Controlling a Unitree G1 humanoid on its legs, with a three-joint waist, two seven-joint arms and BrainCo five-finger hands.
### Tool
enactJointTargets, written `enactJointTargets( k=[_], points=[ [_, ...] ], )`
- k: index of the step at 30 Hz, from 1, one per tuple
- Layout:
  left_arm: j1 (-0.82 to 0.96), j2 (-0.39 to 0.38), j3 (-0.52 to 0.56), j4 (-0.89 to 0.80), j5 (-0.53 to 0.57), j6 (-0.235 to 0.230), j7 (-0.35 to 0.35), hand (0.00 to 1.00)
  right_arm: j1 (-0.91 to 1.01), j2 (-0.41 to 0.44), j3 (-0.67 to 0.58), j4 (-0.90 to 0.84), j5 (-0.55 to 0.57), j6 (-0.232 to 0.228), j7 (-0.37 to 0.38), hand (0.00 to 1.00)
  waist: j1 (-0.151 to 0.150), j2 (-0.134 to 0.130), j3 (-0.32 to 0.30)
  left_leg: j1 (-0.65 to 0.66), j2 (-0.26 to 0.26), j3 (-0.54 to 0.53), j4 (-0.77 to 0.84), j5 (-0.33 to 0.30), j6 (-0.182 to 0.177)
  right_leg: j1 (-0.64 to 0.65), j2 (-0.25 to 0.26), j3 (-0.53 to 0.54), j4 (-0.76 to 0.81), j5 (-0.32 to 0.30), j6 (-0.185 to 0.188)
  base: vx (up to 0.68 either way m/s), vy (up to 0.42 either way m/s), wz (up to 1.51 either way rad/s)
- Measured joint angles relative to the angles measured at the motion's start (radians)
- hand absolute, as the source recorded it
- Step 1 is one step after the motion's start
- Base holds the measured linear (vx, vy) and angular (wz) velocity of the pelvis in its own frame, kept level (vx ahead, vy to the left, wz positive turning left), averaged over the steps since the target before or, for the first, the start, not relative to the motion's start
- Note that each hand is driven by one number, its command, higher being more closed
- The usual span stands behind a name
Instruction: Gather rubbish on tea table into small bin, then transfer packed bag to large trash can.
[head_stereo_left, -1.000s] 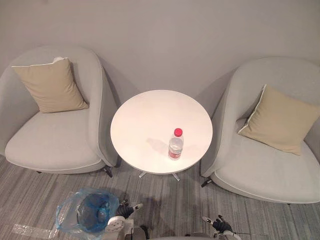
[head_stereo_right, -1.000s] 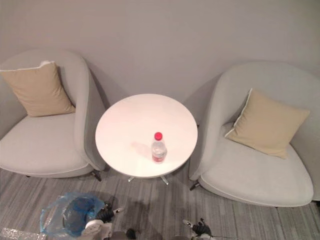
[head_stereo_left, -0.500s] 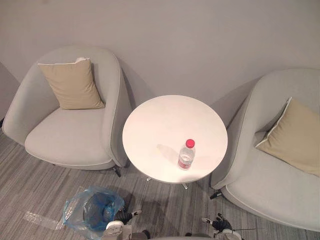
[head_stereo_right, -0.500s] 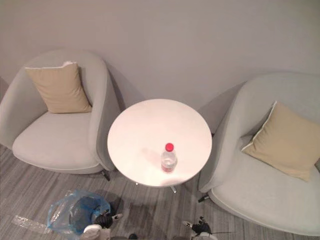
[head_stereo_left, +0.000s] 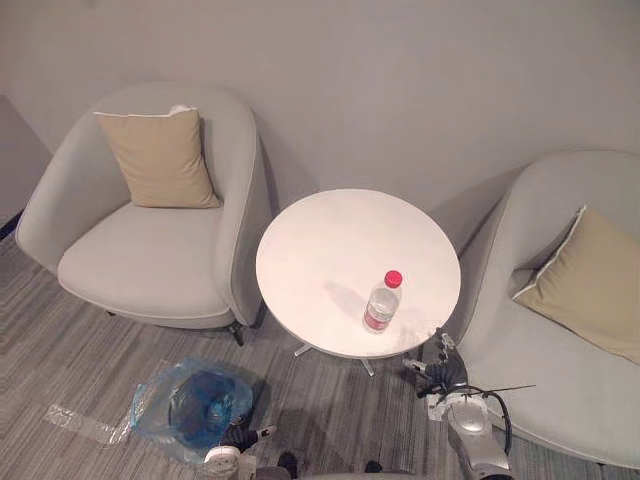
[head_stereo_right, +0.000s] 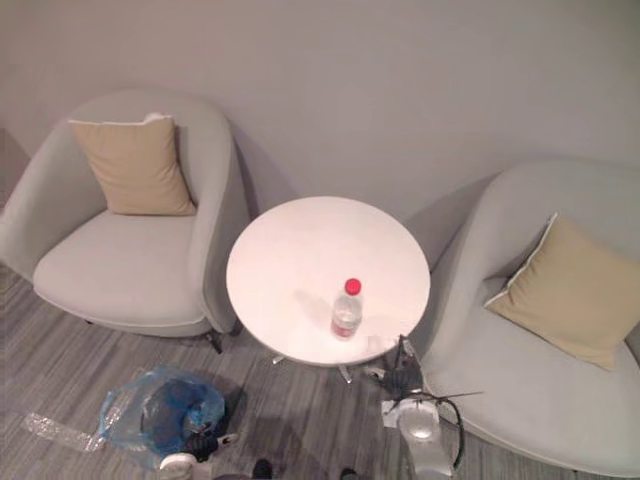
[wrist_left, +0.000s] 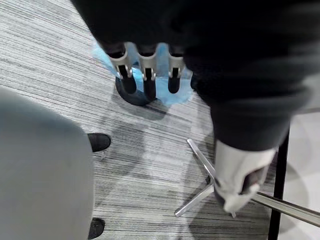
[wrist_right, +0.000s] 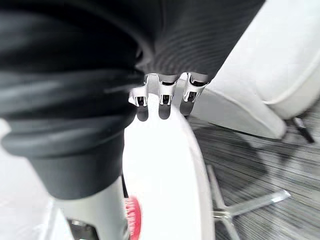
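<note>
Right hand (wrist_right: 161, 93): held with straight fingers, nothing gripped, raised at the near rim of the round white tea table (head_stereo_left: 330, 245), close to the bottle but not touching it.
Left hand (wrist_left: 146, 67): hung low with relaxed fingers, empty, just beside the bin.
Bottle: a clear plastic bottle with red cap and red label (head_stereo_left: 380, 303) is stood upright near the table edge on the right-hand side; it is the one item seen on the tabletop.
Bin: a small dark bin lined with a blue plastic bag (head_stereo_left: 195, 405) is set on the grey striped carpet to the left of the table base; the bag mouth is left open and its contents cannot be made out.
Done: nothing that can be confirmed.
Left: the bottle is not yet grasped or binned, and the bag is yet to be packed and carried to the large trash can.
</note>
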Motion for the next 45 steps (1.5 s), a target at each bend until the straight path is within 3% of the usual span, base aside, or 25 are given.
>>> enactJointTargets(
  k=[16,28,29,42,45],
  points=[
    [0.024,0.001,-0.03,-0.047,0.005,-0.006,-0.005,0.0,-0.085,-0.061,0.049,-0.05,-0.036,-0.009,-0.026,0.0,0.003,0.018,0.003,-0.033,-0.021,-0.078,-0.032,0.029,0.009,0.003,-0.014,-0.059,-0.013,0.004,0.012,0.02,-0.002,0.14],
    [0.014,-0.006,-0.044,-0.084,-0.019,-0.026,-0.005,0.0,-0.231,-0.086,0.065,0.017,0.005,-0.008,-0.048,0.0,0.018,0.057,0.07,-0.109,-0.023,-0.118,-0.027,0.046,0.006,-0.051,-0.014,-0.089,-0.007,0.002,0.009,-0.03,-0.011,0.11],
    [0.011,-0.006,-0.045,-0.088,-0.018,-0.027,-0.005,0.0,-0.249,-0.086,0.07,0.035,0.007,-0.008,-0.054,1.0,0.019,0.057,0.078,-0.11,-0.023,-0.122,-0.027,0.046,0.006,-0.05,-0.014,-0.09,-0.007,0.002,0.009,0.0,-0.011,0.1],
    [-0.007,-0.008,-0.052,-0.105,-0.038,-0.026,-0.002,0.0,-0.338,-0.086,0.074,0.066,0.046,-0.008,-0.084,1.0,0.039,0.062,0.116,-0.15,-0.028,-0.154,-0.009,0.045,0.007,-0.068,-0.015,-0.091,-0.004,0.003,0.008,0.0,-0.007,0.08],
    [-0.007,-0.008,-0.051,-0.106,-0.038,-0.026,-0.002,0.0,-0.296,-0.085,0.074,-0.015,0.05,-0.008,-0.083,1.0,0.039,0.062,0.116,-0.144,-0.027,-0.151,-0.009,0.044,0.007,-0.064,-0.015,-0.077,-0.004,0.003,0.008,-0.01,-0.003,-0.01]
  ],
)
